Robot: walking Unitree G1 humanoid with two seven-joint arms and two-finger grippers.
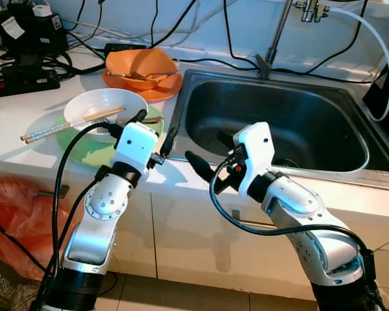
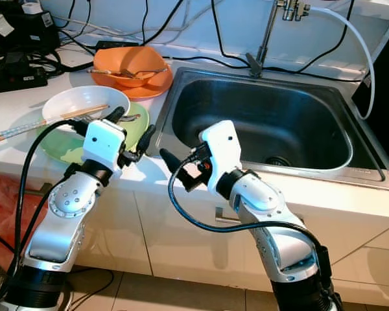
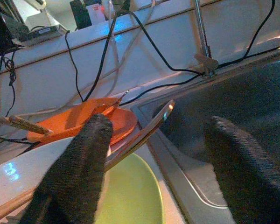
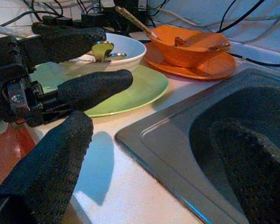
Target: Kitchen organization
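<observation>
Left gripper [image 1: 154, 135] open at frame centre-left, beside the white bowl [image 1: 104, 107] on the green plate [image 1: 74, 141]. Right gripper [image 1: 207, 170] open, lower centre, at the sink [image 1: 350, 170] rim. Advise: you straddle the spoon [image 3: 140, 135] handle squarely before closing; avoid nudging the chopsticks [image 1: 71, 124].

Bright, even light in the head views — the sink [image 1: 272, 123] dark; wrist views dimmer, blue-tinted, near fingers [image 3: 79, 172] blurred.
</observation>
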